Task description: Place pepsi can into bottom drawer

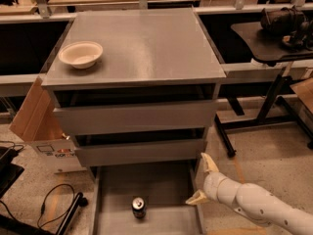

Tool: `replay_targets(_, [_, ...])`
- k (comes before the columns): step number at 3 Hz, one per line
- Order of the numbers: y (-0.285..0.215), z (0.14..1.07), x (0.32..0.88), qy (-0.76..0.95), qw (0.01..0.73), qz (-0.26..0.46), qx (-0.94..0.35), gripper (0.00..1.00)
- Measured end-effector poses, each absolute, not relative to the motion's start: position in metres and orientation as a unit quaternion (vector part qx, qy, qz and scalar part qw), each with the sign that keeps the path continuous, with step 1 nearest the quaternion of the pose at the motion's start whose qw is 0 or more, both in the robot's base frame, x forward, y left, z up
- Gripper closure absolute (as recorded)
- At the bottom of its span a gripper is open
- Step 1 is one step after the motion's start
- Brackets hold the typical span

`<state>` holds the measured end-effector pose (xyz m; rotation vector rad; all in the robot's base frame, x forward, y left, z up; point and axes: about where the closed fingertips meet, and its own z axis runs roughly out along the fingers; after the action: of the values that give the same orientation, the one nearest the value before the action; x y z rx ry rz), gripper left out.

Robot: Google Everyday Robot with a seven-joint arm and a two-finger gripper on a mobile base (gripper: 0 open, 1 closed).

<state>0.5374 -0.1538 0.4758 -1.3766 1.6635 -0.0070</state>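
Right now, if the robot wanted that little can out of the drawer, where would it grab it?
Probably round its curved side, coming from above: the pepsi can stands upright in the bottom drawer, apart from its walls. The open gripper hangs by the drawer's right wall.
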Motion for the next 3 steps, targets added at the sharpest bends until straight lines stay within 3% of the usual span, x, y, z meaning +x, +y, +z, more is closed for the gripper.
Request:
replay_targets(2, [-0.167, 0.522, 0.507, 0.694, 0.372, -0.146, -0.598, 0.0])
replay_targets(3, [-0.14, 0.561, 0.496, 0.636, 0.35, -0.219, -0.652, 0.0])
